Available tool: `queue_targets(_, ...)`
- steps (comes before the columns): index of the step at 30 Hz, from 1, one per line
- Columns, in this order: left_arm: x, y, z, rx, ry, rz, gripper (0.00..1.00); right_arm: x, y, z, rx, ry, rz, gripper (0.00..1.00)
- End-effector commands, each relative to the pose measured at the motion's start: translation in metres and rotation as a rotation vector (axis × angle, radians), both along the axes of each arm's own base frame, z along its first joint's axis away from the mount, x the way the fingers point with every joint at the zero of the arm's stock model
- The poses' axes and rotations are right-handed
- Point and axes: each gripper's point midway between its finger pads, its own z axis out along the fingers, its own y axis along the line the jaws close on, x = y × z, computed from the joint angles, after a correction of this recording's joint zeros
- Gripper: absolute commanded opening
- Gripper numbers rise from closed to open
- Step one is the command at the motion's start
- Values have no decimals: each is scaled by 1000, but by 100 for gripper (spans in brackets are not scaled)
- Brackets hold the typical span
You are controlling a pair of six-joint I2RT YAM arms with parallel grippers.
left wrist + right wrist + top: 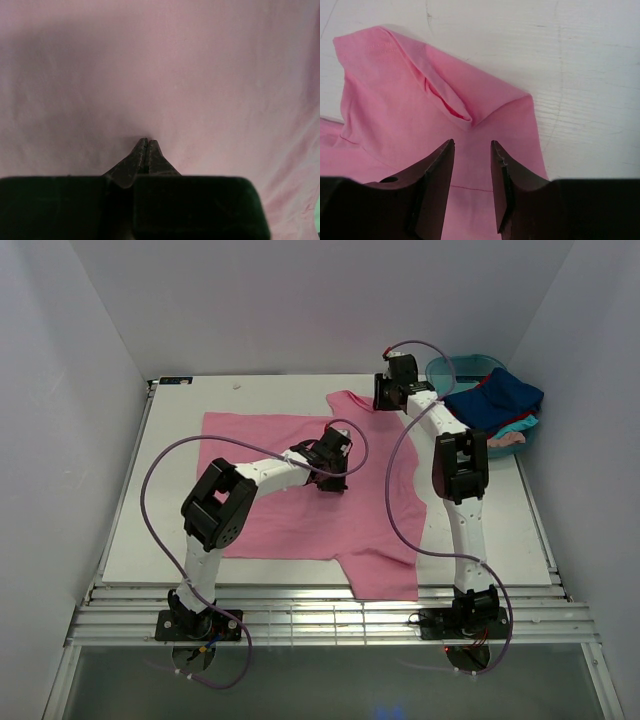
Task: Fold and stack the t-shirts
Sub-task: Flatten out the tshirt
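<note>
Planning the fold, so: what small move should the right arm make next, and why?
Probably lower the right gripper and close on the far sleeve of the pink t-shirt: the jaws stand open over that sleeve, gripping nothing, while the left gripper sits shut over the shirt's middle.

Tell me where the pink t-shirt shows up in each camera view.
Top external: pink t-shirt spread flat mid-table, under both arms.
Left wrist: fills the frame behind the shut left gripper.
Right wrist: its sleeve covers the left and centre, ahead of the open right gripper.
Shared landmark: that sleeve, also beside the right gripper in the top view.
</note>
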Motion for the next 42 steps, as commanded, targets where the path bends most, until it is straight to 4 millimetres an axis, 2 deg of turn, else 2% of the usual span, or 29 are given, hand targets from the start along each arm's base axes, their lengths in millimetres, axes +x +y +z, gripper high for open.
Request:
queue_targets(1, -11, -1, -9, 10, 28, -7, 0, 12, 19, 6, 68, -61, 62, 41)
queue_targets(6, -18, 0, -16, 15, 51, 1, 0, 20, 24, -1, 104, -70, 62, 41)
queue_targets(14, -23, 1, -25, 28, 69, -2, 0, 28, 16, -16, 117, -67, 40, 40)
queue_targets(15, -23, 1, -24, 28, 67, -3, 0, 29, 16, -18, 117, -66, 37, 39)
queue_targets(19, -24, 3, -28, 34, 76, -4, 0, 31, 14, -19, 116, -75, 23, 25)
queue_targets(25, -30, 5, -33, 40, 94, 6, 0, 37, 12, 3, 123, -139, 11, 22)
queue_targets(34, -50, 10, -43, 35, 157, 1, 0, 59, 9, 53, 144, -292, -26, 21)
queue_targets(42, -55, 14, -51, 49, 175, 4, 0, 83, -14, 76, 127, -433, -176, 21)
